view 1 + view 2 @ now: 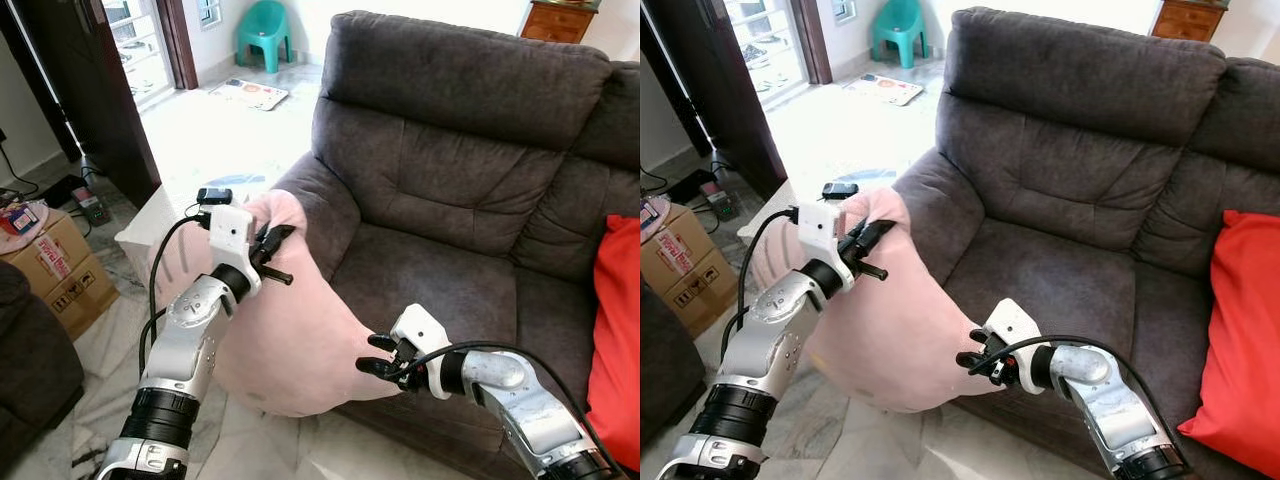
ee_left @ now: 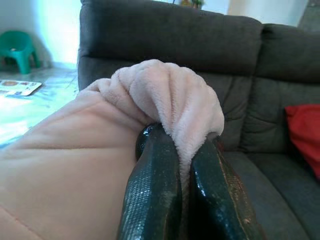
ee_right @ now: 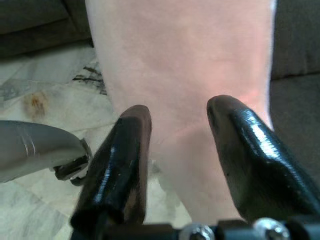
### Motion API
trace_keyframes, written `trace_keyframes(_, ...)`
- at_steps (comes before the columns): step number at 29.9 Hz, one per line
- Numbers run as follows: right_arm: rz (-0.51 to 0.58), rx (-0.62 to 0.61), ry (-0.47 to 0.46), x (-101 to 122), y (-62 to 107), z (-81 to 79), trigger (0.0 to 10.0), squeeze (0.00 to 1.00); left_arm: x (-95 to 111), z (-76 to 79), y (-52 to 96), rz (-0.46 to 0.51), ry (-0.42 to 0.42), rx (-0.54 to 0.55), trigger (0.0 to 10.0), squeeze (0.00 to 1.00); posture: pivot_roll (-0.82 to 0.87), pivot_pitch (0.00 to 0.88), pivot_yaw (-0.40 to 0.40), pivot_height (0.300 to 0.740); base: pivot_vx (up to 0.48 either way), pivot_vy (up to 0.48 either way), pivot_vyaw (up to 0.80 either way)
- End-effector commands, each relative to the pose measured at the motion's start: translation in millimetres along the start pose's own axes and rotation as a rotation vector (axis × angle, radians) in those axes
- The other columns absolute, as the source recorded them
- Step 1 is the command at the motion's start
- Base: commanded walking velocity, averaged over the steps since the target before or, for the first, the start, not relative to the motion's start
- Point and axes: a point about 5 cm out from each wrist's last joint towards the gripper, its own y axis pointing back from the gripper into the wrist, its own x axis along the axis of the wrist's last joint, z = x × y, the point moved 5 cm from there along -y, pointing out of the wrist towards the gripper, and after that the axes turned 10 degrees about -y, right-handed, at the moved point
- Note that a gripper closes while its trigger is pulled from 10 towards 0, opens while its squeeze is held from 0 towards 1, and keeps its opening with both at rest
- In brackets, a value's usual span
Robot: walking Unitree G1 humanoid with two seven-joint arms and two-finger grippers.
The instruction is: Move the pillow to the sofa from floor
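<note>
The pink pillow (image 1: 290,330) hangs off the floor against the front of the grey sofa (image 1: 450,200), beside its armrest. The left gripper (image 2: 182,185) pinches a bunched top corner tight between its fingers. The right gripper (image 1: 378,355) is at the lower edge, its fingers wide open and not gripping the fabric. A red cushion (image 1: 615,330) sits on the seat.
</note>
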Motion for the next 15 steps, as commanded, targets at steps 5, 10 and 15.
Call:
trace_keyframes(5,-0.057,-0.078,0.010,-12,8.1,13.8,10.0,0.79,45,8.4,-10.5,0.147,-0.032,-0.063,10.0,0.00,0.10,0.000,-0.037,0.740,0.000,0.000,0.00)
trace_keyframes(10,-0.093,-0.126,0.016,-19,8.7,22.5,10.0,0.00,44,11.3,-10.8,0.139,-0.029,-0.085,10.0,0.00,0.10,0.000,-0.034,0.740,0.000,0.000,0.00)
trace_keyframes(15,-0.137,-0.204,0.020,-28,8.7,35.0,10.0,0.00,45,12.7,-11.0,0.139,-0.022,-0.096,10.0,0.00,0.10,0.000,-0.038,0.740,0.000,0.000,0.00)
